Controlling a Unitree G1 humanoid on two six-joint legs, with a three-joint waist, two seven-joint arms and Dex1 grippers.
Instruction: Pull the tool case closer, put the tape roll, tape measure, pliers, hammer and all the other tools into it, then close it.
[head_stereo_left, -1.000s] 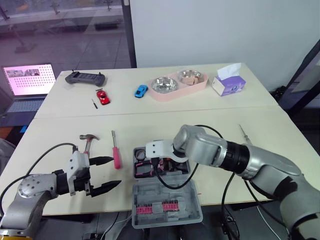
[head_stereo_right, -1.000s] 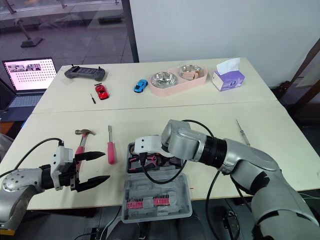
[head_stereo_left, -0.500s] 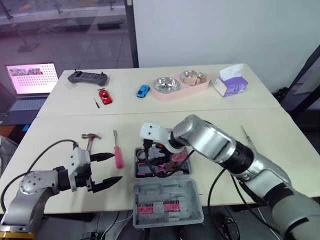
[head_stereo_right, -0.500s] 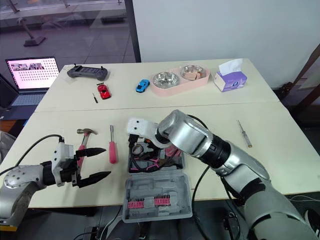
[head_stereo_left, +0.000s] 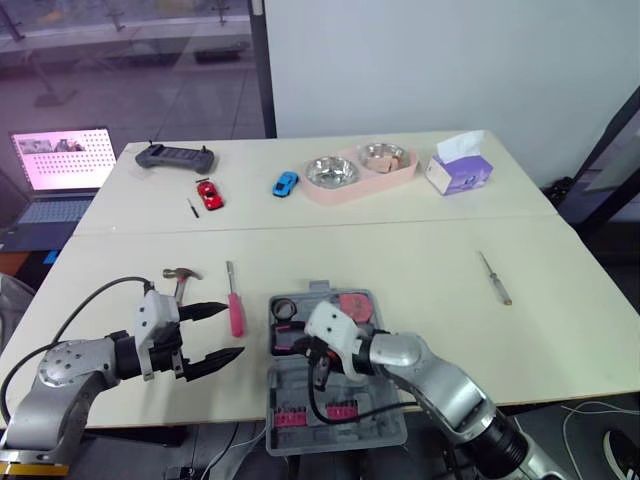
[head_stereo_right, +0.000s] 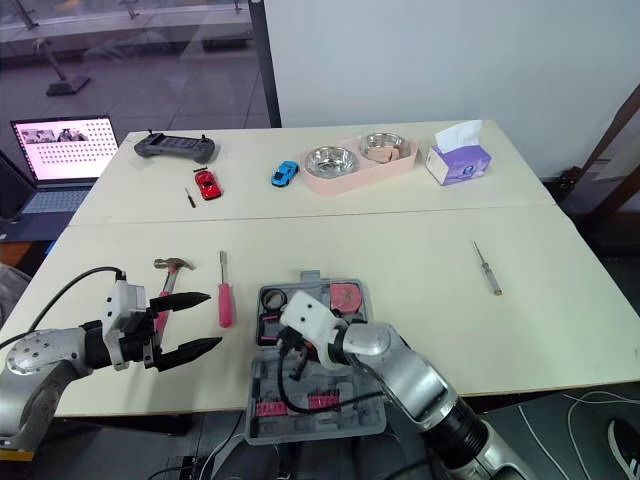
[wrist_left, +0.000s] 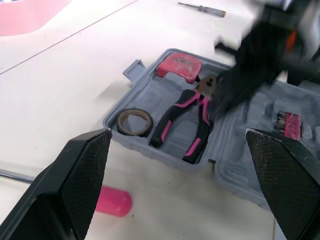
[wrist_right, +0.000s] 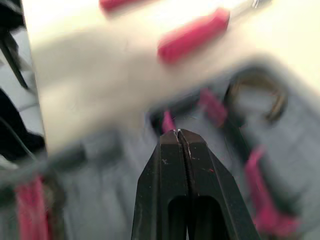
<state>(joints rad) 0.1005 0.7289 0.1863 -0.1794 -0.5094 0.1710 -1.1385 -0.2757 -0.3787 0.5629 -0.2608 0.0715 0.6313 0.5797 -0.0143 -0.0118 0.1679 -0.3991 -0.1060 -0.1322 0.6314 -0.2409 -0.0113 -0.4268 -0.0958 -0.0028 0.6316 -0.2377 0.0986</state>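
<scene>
- Right gripper (wrist_right: 178, 131): hangs with both black fingers pressed flat together, nothing between them, low over the open tool case (head_stereo_left: 372, 366), near the hinge.
- Left gripper (head_stereo_left: 235, 331): hovers with fingers spread wide and empty, above the table (head_stereo_left: 420, 260), left of the case.
- Tool case: sits at the near table edge, lid folded flat toward the robot and past the edge.
- Inside the tray: holds a tape roll (wrist_left: 135, 121), pink-handled pliers (wrist_left: 185, 122) and a pink tape measure (wrist_left: 180, 65), each in its own recess.
- Left of the case: lies a pink screwdriver (head_stereo_left: 234, 311), with a hammer (head_stereo_left: 180, 278) further left, near the left gripper's fingers.
- Far right on the table: lies a slim screwdriver (head_stereo_left: 495, 277), well apart from the case.
</scene>
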